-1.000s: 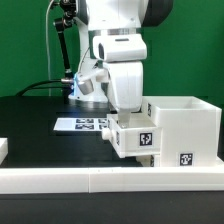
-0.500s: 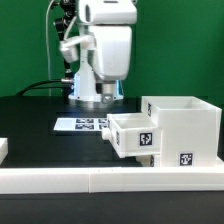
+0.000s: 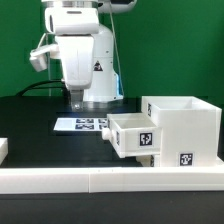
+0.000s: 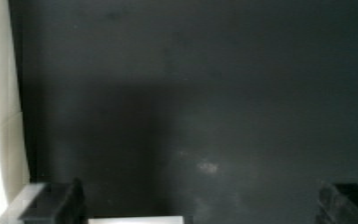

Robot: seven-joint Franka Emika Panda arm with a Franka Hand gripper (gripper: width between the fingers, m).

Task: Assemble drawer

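Drawer [image 3: 133, 137], rigid, light and smooth-walled, sits partly inserted in the box [image 3: 185, 128] on the table [image 3: 40, 120]; push its front face or grip a thin side wall; gripper [image 4: 197, 200] hangs wide, empty.

Exterior view: raised above the box top, looking slightly down across the black table [image 3: 30, 110] from its front edge toward the green back wall [image 3: 20, 40]. Arm and table fill the frame. Wrist view: faces straight down, close over the bare tabletop [image 4: 194, 90]. Shared part: black surface, white rail and white sheet.
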